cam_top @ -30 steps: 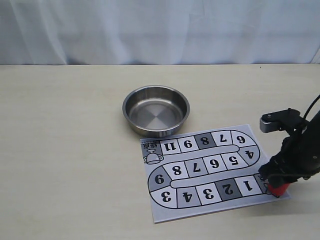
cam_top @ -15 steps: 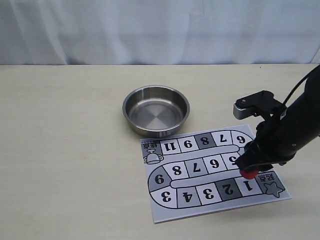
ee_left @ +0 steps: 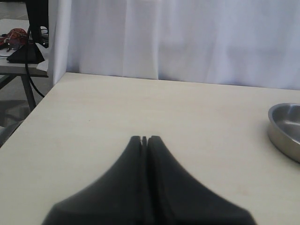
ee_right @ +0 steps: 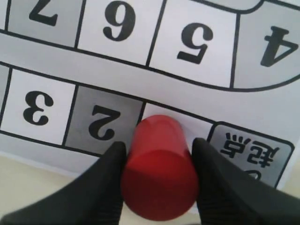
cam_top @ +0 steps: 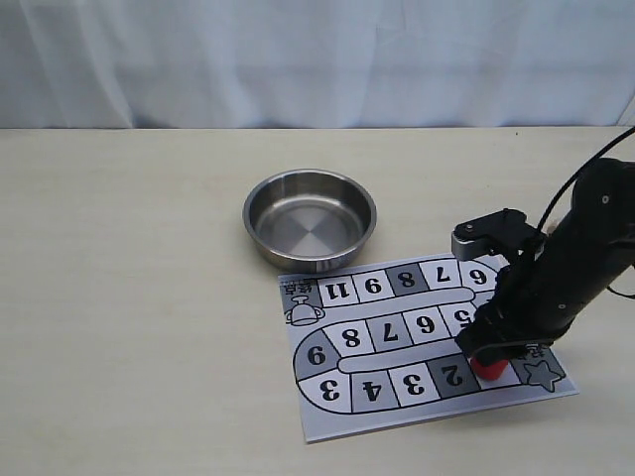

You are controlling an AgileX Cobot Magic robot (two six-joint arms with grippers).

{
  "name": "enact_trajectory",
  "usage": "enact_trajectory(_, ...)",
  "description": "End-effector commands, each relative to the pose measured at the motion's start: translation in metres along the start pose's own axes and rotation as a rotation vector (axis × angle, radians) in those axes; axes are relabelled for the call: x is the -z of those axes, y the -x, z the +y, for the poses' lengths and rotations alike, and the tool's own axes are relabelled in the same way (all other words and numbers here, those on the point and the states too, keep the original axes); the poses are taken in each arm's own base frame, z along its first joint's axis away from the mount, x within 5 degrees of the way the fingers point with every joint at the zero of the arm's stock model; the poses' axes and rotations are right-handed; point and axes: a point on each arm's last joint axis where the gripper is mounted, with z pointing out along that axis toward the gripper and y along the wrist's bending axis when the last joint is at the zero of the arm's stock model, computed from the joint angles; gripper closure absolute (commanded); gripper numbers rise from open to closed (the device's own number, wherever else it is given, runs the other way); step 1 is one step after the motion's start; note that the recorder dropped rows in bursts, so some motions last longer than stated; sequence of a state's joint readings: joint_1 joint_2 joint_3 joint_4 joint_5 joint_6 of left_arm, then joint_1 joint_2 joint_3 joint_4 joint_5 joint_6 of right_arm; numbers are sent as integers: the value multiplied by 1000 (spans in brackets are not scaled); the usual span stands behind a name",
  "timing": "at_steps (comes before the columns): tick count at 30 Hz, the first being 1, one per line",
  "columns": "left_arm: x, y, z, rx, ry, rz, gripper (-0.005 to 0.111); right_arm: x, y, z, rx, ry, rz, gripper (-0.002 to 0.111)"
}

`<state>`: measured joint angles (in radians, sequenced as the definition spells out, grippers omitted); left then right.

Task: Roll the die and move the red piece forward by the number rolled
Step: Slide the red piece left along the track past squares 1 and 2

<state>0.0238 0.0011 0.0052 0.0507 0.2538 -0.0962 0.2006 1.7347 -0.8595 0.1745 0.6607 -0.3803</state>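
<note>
Fingers of the right arm (ee_right: 101,192) clamp the small glossy red cylinder piece (ee_right: 159,173) at square 1 of the printed paper board (cam_top: 327,416); the left fingers (ee_left: 122,192) are pressed together. We judge the advancing step is in hand: next we must set the piece on the rolled square, though no die shows.

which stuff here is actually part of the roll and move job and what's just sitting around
In the job:
- red piece, clamped in the right gripper at the square beside 2
- board game sheet
- die: not in view

Just sitting around:
- steel bowl, no die seen in it
- left gripper, shut, away from the sheet
</note>
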Motion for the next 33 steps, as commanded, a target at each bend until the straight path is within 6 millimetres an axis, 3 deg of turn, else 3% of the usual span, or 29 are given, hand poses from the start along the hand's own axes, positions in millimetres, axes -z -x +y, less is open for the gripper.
enact_trajectory(1,1,3,0,8,-2,-18,107,-10,-2,-1,10,-2,39,104)
enact_trajectory(5,1,3,0,8,-2,-18,107,-6,-1,-2,17,-6,37,104)
enact_trajectory(17,1,3,0,5,-2,-18,107,33,8,9,-14,17,-80,104)
enact_trajectory(24,1,3,0,5,-2,-18,107,29,15,45,141,3,-87,104)
enact_trajectory(33,1,3,0,5,-2,-18,107,26,16,44,94,-101,-94,104)
